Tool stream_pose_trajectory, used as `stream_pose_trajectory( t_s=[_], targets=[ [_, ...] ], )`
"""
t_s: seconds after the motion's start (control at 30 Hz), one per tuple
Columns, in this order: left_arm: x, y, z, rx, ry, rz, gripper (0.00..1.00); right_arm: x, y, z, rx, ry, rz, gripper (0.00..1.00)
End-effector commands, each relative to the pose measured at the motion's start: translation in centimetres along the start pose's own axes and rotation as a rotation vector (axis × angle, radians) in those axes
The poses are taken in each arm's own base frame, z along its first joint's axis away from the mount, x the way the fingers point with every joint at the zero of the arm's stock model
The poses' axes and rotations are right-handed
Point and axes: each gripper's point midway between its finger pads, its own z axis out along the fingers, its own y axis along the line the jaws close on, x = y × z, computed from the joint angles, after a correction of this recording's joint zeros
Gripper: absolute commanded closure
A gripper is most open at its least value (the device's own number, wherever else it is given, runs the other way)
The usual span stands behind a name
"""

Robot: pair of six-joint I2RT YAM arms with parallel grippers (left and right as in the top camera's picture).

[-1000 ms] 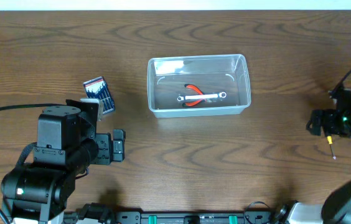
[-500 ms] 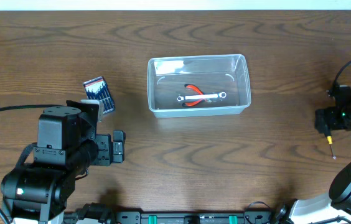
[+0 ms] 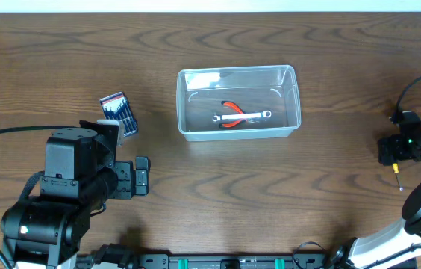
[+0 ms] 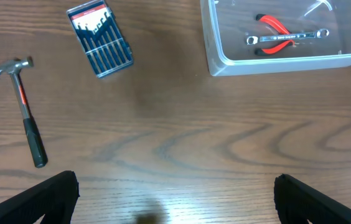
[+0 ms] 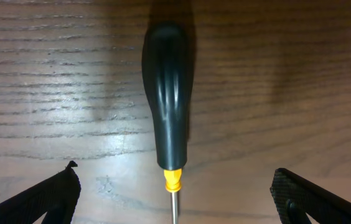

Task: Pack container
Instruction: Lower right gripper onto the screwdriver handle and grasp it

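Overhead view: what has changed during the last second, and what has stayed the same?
The right gripper shifted slightly outward to the right, above the screwdriver; its jaws are open and nothing was grasped. The screwdriver, the container, its pliers and wrench, the drill-bit case and the left gripper stayed put.

The bench [image 3: 330,187] is dark brown wood with a bold, wavy grain running across its whole top. A pale strip [image 3: 210,5] lines its far edge in the overhead view. Soft light leaves a faint sheen [image 5: 110,140] on the boards.
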Motion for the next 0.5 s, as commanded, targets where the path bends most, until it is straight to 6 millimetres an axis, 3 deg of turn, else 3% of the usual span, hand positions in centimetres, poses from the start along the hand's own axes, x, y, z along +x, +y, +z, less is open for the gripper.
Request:
stream_pose_trajectory(
  t_s=[0.0,0.47],
  targets=[
    [-0.3,0.1,-0.4,-0.005,-0.015,0.003,0.02,-0.7,0.3,0.1,-0.035,-0.029,-0.036,0.01],
    [0.1,0.1,-0.4,-0.007,0.003,0.001,0.02,-0.6,1.0,2.1,-0.083,0.004,-0.038,0.03]
  ],
)
